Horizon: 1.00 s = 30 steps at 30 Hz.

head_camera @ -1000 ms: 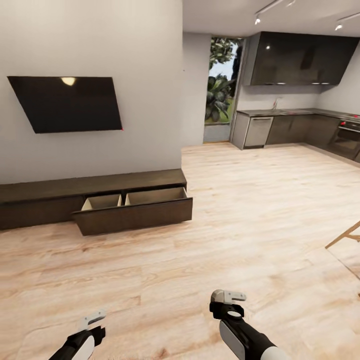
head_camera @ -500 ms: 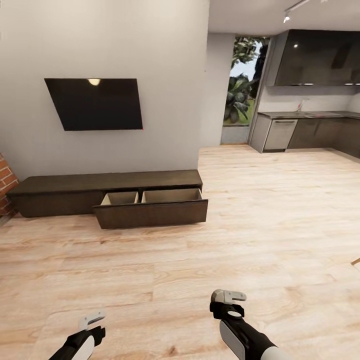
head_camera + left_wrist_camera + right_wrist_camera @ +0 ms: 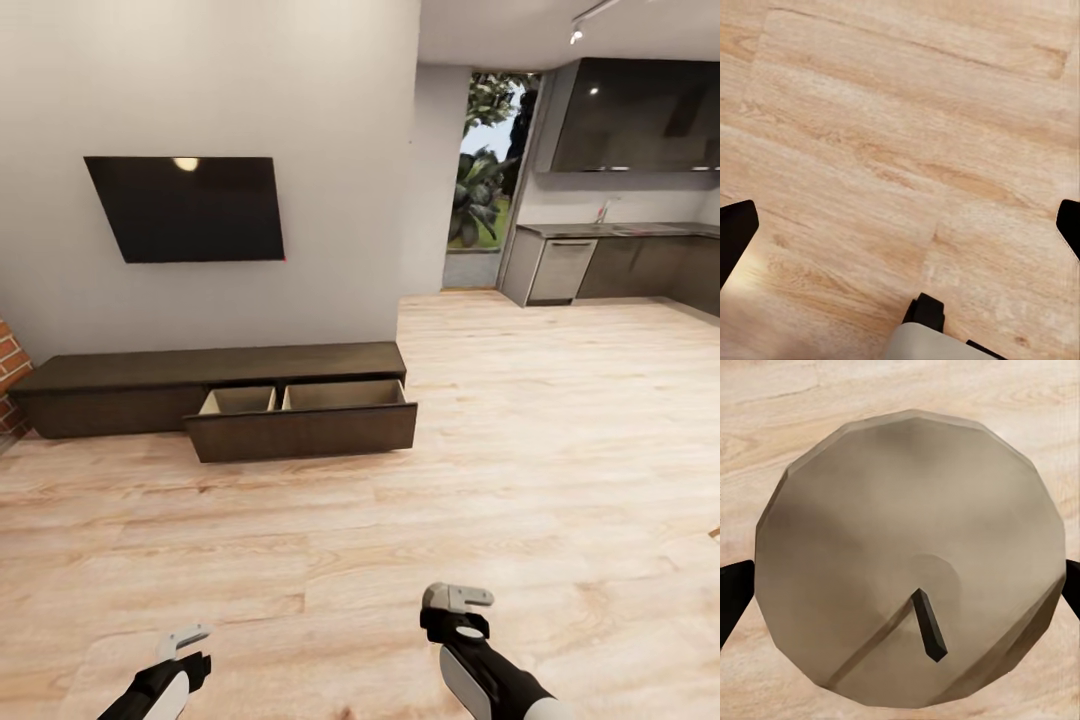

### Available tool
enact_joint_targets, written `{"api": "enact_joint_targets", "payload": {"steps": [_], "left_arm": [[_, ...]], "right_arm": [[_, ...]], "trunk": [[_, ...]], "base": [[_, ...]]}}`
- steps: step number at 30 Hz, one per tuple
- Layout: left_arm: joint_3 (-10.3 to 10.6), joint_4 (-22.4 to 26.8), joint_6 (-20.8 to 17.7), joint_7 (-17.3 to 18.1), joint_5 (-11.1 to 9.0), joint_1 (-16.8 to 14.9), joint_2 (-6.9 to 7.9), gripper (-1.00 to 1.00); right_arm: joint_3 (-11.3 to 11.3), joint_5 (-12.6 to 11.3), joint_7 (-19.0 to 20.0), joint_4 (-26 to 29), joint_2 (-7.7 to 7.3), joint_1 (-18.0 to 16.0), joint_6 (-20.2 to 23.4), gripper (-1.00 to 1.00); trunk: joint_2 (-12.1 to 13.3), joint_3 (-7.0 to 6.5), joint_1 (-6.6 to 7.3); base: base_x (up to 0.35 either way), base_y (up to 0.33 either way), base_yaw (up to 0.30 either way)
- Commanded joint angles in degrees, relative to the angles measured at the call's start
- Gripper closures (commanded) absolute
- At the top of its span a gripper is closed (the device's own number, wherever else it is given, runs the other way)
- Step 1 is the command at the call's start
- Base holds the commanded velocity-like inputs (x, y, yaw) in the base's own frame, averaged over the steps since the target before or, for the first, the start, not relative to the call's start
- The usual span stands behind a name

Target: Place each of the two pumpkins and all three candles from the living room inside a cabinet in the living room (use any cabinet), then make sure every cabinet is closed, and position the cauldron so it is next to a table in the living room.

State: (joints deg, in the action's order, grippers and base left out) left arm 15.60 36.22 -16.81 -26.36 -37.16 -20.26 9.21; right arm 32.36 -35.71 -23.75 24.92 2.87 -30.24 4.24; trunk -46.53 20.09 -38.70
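candle (image 3: 911, 562) between right jaws, cabinet (image 3: 215, 395) ahead

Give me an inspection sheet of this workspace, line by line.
Surface: pale wood floor, bare between robot and wall.
Job's things: cabinet with one drawer pulled open, pale insides; candle with a dark wick, held in the right gripper.
Clutter: nothing seen.
Grippers: right shut on candle; left gripper open over floor.
Cables: nothing seen.
Surroundings: wall television, brick edge, kitchen units, garden window.
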Motion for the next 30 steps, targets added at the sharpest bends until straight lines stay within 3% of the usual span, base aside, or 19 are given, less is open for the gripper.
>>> {"api": "enact_joint_targets", "payload": {"steps": [1,26,30], "left_arm": [[0.46,0.10,-0.15,-0.53,-0.45,-0.04,0.10,-1.00],[0.41,0.04,-0.15,-0.53,-0.49,-0.04,0.09,-1.00],[0.43,1.14,-0.79,-0.44,-0.64,-0.25,0.16,-1.00]], "right_arm": [[0.51,-0.23,-0.64,0.13,-0.07,0.01,0.34,1.00],[0.51,-0.15,-0.69,0.40,-0.05,0.09,0.45,1.00],[0.56,-0.15,-1.04,1.00,-0.01,0.09,2.00,1.00]], "trunk": [[-0.05,0.07,-0.04],[-0.05,0.07,-0.04],[-0.05,0.07,-0.04]], "base": [[0.315,0.055,0.000],[0.237,0.068,0.000],[0.218,0.001,0.000]]}}
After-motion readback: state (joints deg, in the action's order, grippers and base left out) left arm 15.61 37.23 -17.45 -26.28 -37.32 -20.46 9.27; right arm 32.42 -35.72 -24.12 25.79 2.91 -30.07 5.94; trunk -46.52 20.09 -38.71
